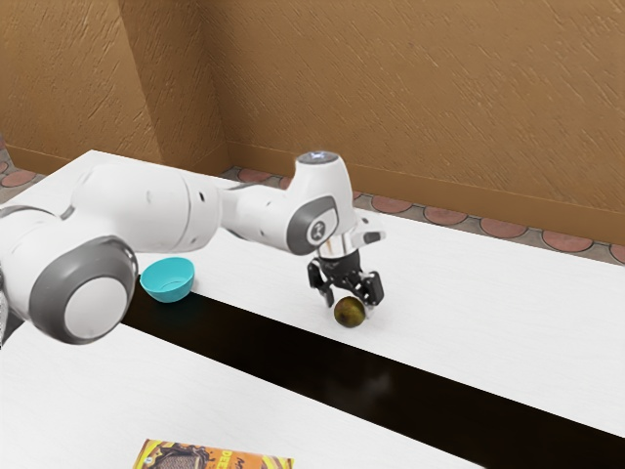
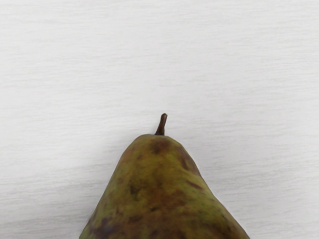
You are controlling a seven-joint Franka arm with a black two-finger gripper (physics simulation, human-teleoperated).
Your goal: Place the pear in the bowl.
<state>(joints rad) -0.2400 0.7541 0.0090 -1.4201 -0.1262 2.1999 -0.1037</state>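
Our fingers (image 1: 376,287) stand wide, with the pear (image 1: 350,312) between their tips, resting on the surface (image 1: 459,293). We expect modest weight and firm flesh, but smooth skin that could slip or bruise. We should close low across its rounded belly (image 2: 162,219), not the tapering neck (image 2: 155,152) or thin stem (image 2: 161,125), and squeeze gently.

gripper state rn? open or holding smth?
Gripper: down at the pear; can't tell whether it's open around it or closed on it.
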